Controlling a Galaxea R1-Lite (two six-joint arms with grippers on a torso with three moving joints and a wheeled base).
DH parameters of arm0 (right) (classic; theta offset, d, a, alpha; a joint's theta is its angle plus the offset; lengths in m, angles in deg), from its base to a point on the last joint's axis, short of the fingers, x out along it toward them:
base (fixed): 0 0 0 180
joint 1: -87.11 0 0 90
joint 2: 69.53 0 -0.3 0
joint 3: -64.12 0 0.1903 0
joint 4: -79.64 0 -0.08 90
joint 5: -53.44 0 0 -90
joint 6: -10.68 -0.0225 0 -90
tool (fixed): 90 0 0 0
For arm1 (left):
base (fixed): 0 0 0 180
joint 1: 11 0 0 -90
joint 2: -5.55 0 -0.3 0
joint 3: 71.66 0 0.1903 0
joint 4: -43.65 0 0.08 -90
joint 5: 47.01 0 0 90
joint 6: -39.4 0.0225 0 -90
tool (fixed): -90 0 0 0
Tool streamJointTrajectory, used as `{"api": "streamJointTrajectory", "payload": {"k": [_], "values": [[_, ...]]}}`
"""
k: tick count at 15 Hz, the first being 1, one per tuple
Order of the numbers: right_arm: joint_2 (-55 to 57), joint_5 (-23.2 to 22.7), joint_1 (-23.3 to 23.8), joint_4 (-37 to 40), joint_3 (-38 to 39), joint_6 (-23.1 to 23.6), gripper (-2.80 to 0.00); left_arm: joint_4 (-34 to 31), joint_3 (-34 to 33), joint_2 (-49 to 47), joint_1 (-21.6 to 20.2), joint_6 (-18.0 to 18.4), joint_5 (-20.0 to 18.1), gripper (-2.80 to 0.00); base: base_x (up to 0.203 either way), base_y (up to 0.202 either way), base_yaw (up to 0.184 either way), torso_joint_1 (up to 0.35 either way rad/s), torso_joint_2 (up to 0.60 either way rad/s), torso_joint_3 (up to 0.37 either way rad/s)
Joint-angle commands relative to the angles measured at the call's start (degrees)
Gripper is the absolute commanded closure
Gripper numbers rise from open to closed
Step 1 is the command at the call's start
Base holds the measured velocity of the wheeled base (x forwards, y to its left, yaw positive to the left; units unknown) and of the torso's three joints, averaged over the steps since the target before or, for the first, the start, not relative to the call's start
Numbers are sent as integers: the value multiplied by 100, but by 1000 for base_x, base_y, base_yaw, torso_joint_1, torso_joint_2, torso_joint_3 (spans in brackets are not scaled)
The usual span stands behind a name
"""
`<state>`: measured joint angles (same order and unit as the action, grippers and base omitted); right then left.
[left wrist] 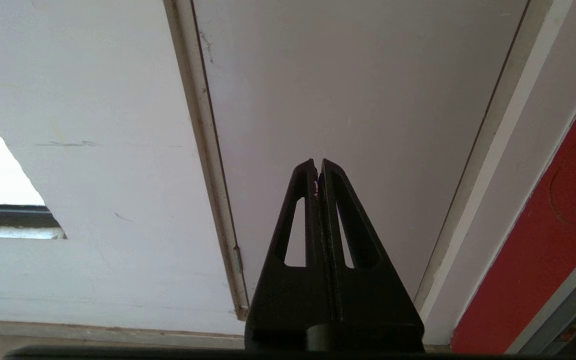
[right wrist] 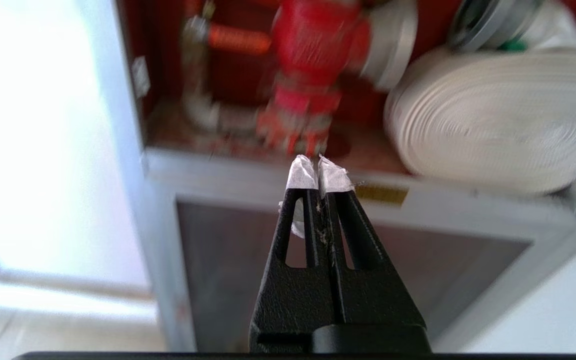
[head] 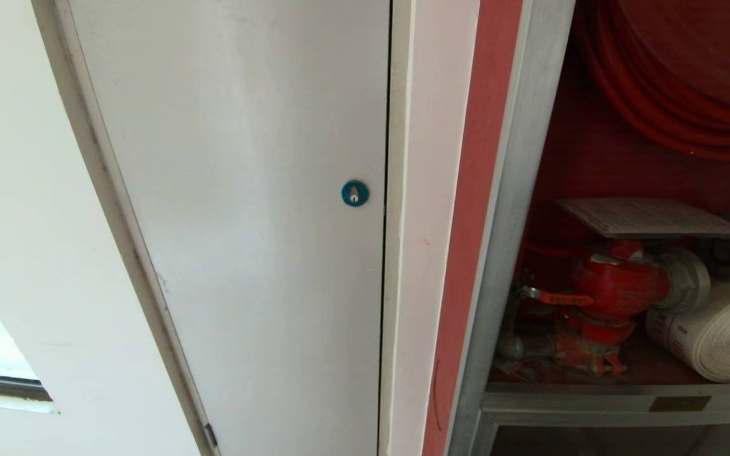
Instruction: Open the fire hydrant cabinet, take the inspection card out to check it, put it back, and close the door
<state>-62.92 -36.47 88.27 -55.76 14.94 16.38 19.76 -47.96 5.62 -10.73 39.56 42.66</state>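
Inspection card (head: 650,216) lies atop valve (head: 618,285) inside cabinet (head: 498,253).

Right hand (right wrist: 319,165): black, fingers pressed together with white tape on the tips, holding nothing, pointed at the silver sill of the fire hydrant cabinet (right wrist: 268,172). Inside, blurred: red valve (right wrist: 313,45) with silver coupling, and beside it a rolled white hose (right wrist: 488,120) lying on the red cabinet floor. Below the sill: dark glass panel (right wrist: 228,270) and small brass-coloured plate (right wrist: 382,194).
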Motion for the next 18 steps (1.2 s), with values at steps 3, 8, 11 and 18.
{"api": "streamJointTrajectory", "payload": {"k": [3, 8, 11, 18], "values": [[-675, 156, -19, -709, 969, -97, 0, 0, 2, -7, 0, 2, -2, 0, 0, 0, 0, 0, 0, 0], [-679, 215, -19, -2054, 2076, -100, 0, 0, -5, -7, 0, 2, -3, 0, 0, 0, 0, 0, 0, 0], [-677, 222, -19, -2264, 2365, -111, 0, 0, 2, -7, 0, 2, -3, 0, 0, 0, 0, 0, 0, 0], [-679, 97, -19, -2285, 2572, -94, 0, 0, -2, -7, 0, 2, -2, 0, 0, 0, 0, 0, 0, 0]]}}
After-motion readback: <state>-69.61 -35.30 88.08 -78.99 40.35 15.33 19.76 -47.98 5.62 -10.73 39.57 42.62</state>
